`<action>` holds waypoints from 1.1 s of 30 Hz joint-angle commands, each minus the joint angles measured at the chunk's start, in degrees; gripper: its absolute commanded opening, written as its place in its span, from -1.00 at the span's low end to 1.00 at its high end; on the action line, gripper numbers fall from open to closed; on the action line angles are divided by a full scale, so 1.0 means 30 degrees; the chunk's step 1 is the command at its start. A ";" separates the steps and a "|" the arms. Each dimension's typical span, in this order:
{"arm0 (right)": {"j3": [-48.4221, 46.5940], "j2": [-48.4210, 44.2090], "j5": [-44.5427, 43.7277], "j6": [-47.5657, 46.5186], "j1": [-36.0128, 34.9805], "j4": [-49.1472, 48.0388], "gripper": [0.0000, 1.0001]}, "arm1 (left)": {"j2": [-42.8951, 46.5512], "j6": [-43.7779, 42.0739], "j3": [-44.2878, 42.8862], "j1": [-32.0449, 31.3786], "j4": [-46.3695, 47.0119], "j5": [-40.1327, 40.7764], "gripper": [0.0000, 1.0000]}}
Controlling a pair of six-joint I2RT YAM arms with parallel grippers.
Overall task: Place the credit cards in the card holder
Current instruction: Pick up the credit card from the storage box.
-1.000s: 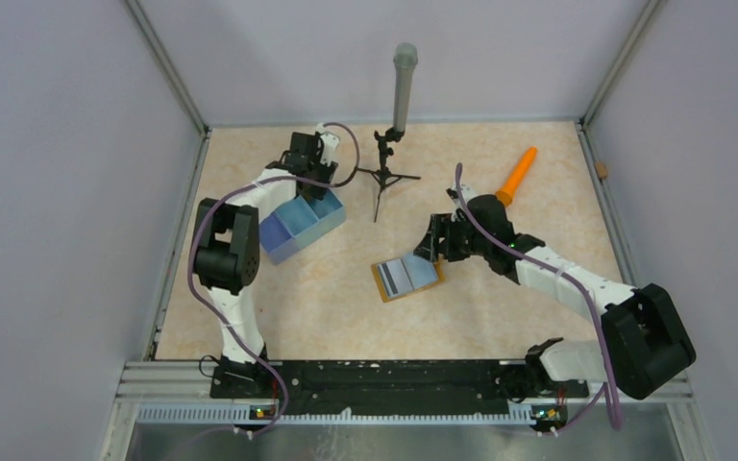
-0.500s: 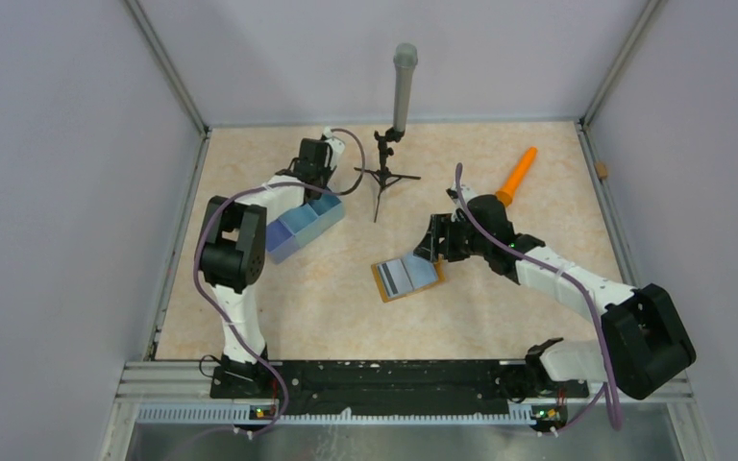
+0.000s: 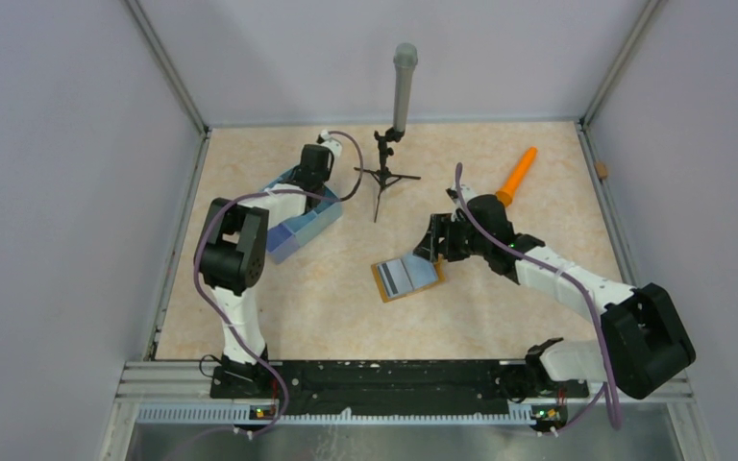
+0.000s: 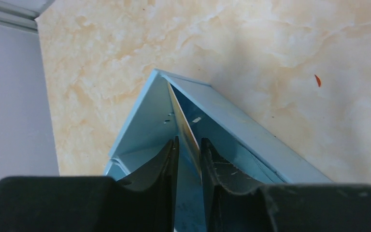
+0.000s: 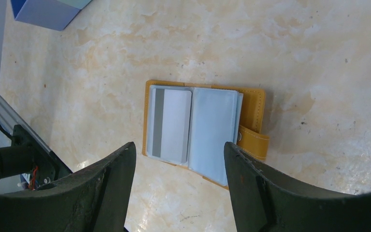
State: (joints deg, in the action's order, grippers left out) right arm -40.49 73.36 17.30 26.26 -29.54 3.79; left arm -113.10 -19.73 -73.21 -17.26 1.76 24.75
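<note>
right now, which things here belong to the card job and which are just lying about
Job:
- open card holder
- striped card lying on the holder
- second card standing on edge in the blue tray

Lying about:
- orange cone stick
- grey tube on a tripod

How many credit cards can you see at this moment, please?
2. The striped card lies on the open card holder; the second card stands on edge in the blue tray, between the fingers of the left tool. More may be hidden in the tray.
</note>
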 commanded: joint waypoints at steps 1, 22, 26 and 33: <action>-0.0009 0.0109 0.0261 0.0164 0.0149 -0.0989 0.32 | 0.1119 -0.0242 0.0212 -0.0070 0.2326 0.1683 -0.45; 0.0060 0.0155 0.0163 0.0270 0.0138 -0.0951 0.32 | 0.0410 0.1211 -0.0121 -0.0019 0.2275 0.1262 -0.83; -0.0056 0.0034 0.0177 0.0155 0.0144 -0.0649 0.32 | 0.1406 0.1934 0.0067 -0.0019 0.1637 0.0821 -1.00; -0.0511 -0.0709 -0.0386 -0.0239 0.0147 0.0292 0.32 | 0.4392 0.3589 -0.0376 -0.0019 -0.1044 -0.1518 -1.00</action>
State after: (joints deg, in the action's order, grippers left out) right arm -40.49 73.60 17.52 26.65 -29.54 3.62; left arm -108.33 -13.39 -72.40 -17.34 2.76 24.53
